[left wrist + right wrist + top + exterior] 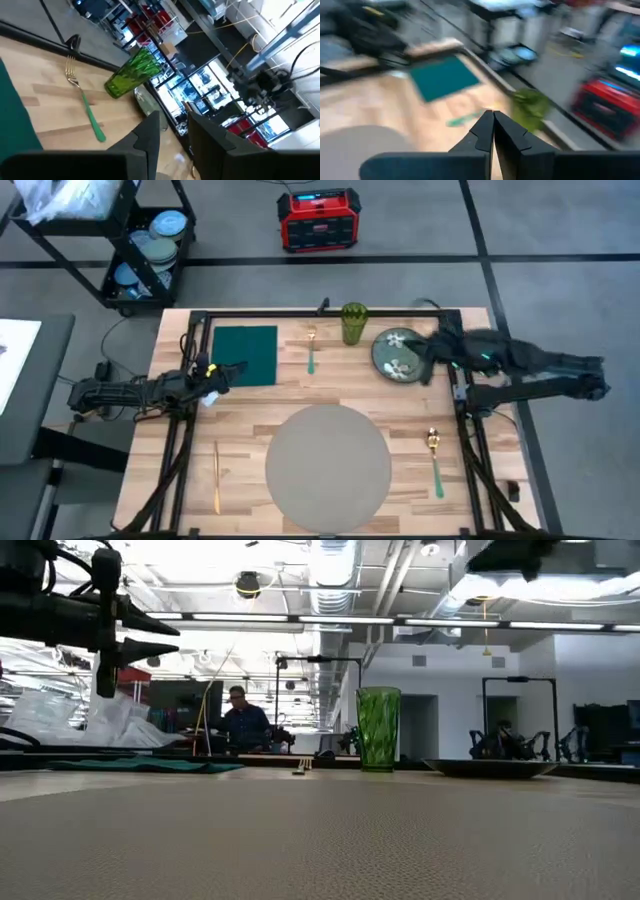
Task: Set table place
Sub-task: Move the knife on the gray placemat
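The round grey placemat (pixel 327 457) lies flat on the near middle of the wooden table (pixel 230 420). Along the far side lie a dark green napkin (pixel 245 355), a fork (pixel 311 350), an upright green glass (pixel 354 323) and a floral plate (pixel 396 356). A spoon (pixel 435 462) lies right of the placemat and a knife (pixel 216 476) left of it. My left gripper (pixel 222 370) hovers open at the napkin's near left edge, above the table. My right gripper (pixel 493 120) is shut and empty, raised above the plate's right rim (pixel 425 352).
A black metal rail frame (pixel 320 313) runs along the table's far edge and down both sides. Beyond the table, a dark wheeled cart (pixel 145 240) stands at the far left and a red box (pixel 318 220) sits on the floor.
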Action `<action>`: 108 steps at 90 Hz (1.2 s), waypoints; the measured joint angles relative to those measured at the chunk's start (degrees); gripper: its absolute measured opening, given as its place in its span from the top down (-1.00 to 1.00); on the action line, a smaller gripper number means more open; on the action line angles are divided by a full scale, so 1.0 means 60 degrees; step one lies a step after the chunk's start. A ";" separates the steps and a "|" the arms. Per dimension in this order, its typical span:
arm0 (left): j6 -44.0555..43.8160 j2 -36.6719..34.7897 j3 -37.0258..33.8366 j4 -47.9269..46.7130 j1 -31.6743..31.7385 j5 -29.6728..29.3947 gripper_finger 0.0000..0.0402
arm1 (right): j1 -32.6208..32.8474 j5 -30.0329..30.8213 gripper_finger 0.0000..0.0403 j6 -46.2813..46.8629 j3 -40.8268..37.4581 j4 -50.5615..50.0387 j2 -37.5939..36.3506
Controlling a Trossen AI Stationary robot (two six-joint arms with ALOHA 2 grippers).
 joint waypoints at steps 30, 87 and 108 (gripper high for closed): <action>0.1708 0.0004 0.0000 0.0434 0.0127 -0.0009 0.59 | -0.4213 -0.0214 0.80 0.0165 0.0206 -0.4738 0.1303; 0.2609 0.6861 0.5041 -0.2157 0.0282 0.2720 0.59 | 0.0264 -0.3478 0.74 0.8256 -0.3428 -0.4851 -0.3180; 0.3436 0.8886 0.7246 -0.4617 0.1111 0.3061 0.59 | 0.1635 -0.3257 0.83 0.6949 -0.2954 -0.3508 -0.0230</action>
